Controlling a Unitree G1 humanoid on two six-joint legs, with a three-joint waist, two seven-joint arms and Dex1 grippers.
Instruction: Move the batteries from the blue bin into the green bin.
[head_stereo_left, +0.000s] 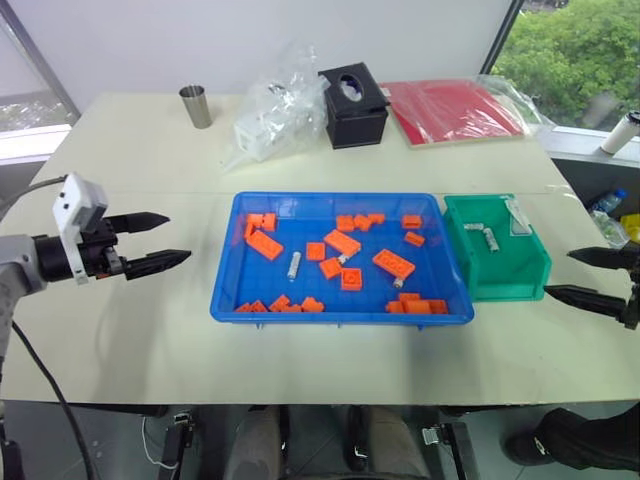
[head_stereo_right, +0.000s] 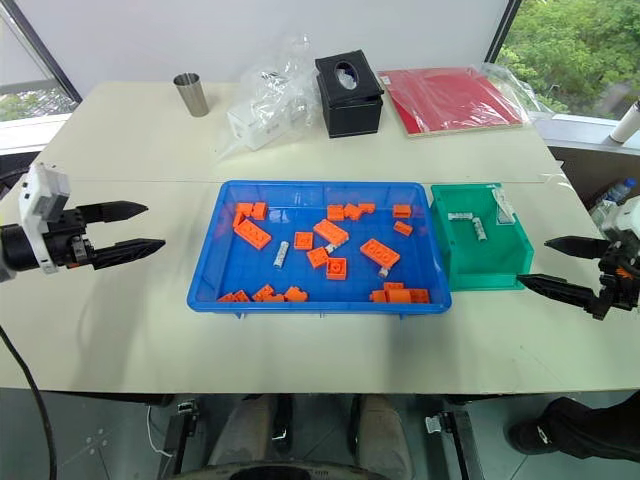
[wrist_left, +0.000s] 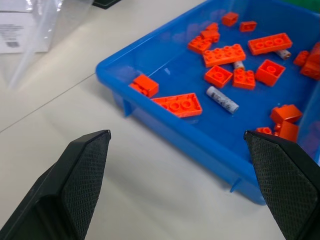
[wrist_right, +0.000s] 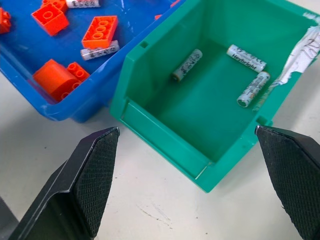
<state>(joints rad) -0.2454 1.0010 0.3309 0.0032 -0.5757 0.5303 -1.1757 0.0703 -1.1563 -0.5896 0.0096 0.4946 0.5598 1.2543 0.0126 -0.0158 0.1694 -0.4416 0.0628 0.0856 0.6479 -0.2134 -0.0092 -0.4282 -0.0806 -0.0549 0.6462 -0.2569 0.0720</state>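
Batteries (head_stereo_left: 294, 265): at least three lie loose in the blue bin (head_stereo_left: 232, 262) among scattered orange bricks (head_stereo_left: 394, 263), one near the middle and two close beside bricks; a fourth may be hidden. Three more lie on the floor of the green bin (wrist_right: 150, 75), which stands just beside the blue bin's right wall, with a crumpled clear wrapper (wrist_right: 302, 47) at its far corner. Behind the bins: a steel cup (head_stereo_left: 196, 105), a plastic bag (head_stereo_left: 275, 105), a black tissue box (head_stereo_left: 353, 104), a red folder (head_stereo_left: 450, 108). Left gripper (head_stereo_left: 167, 240) hovers left of the blue bin, fingers spread, holding nothing. Right gripper (head_stereo_right: 560, 266) hovers right of the green bin, fingers spread, empty. Bare table (head_stereo_left: 140, 330) lies along the near edge and both sides.
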